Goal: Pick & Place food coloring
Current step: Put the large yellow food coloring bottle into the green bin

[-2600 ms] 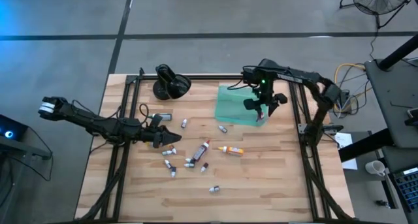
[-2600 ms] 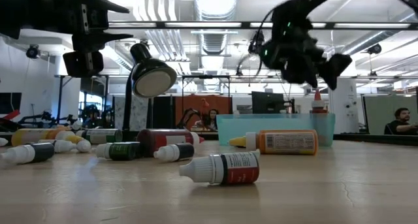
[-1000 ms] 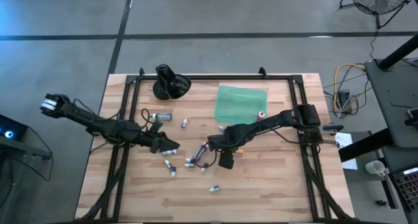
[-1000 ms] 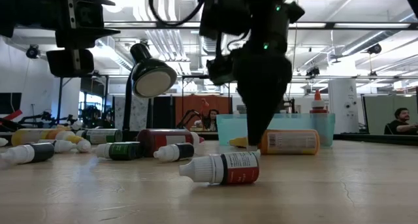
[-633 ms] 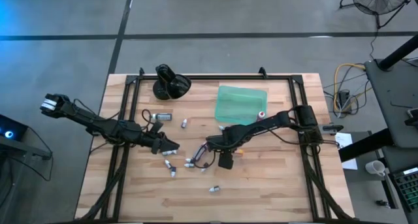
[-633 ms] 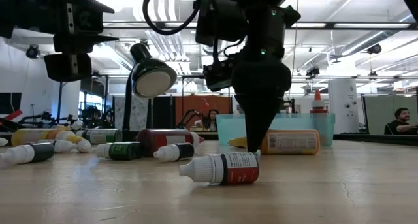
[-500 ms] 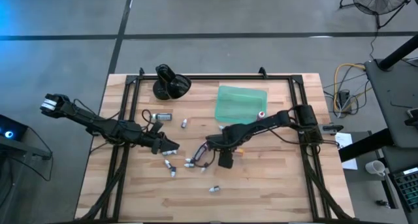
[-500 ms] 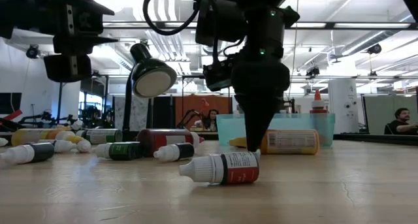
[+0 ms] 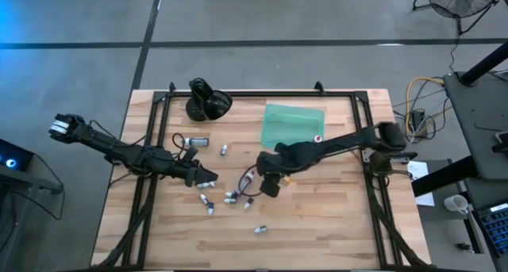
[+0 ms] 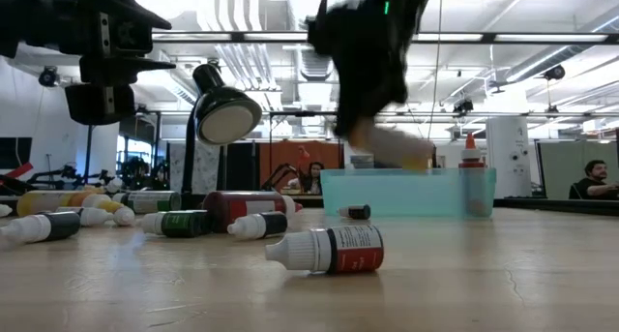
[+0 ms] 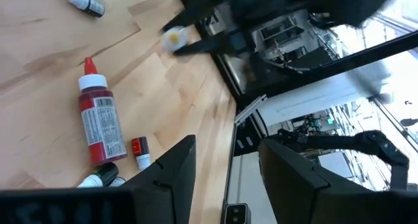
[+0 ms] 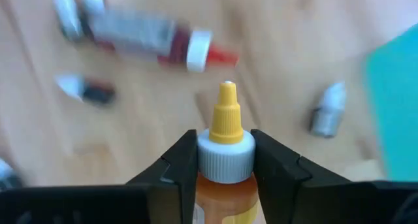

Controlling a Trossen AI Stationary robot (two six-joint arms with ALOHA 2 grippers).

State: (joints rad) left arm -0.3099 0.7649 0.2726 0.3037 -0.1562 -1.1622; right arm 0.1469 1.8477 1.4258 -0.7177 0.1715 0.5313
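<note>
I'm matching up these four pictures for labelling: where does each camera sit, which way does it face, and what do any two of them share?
High view: above the table, looking straight down; shows both arms, the teal tray and scattered bottles.
Low view: at table-top height, facing the room; the right arm blurs overhead.
Left wrist view: on the left arm, past its own fingers toward the red bottle.
Right wrist view: on the right arm, its fingers clamping the orange bottle.
Shared: both wrist views show the red bottle lying on the wood.

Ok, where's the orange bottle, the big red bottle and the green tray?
orange bottle (image 12: 225, 160), right wrist view, white collar between the claw's fingers.
big red bottle (image 11: 101, 126), left wrist view, label.
green tray (image 9: 292, 123), high view, bare middle.
</note>
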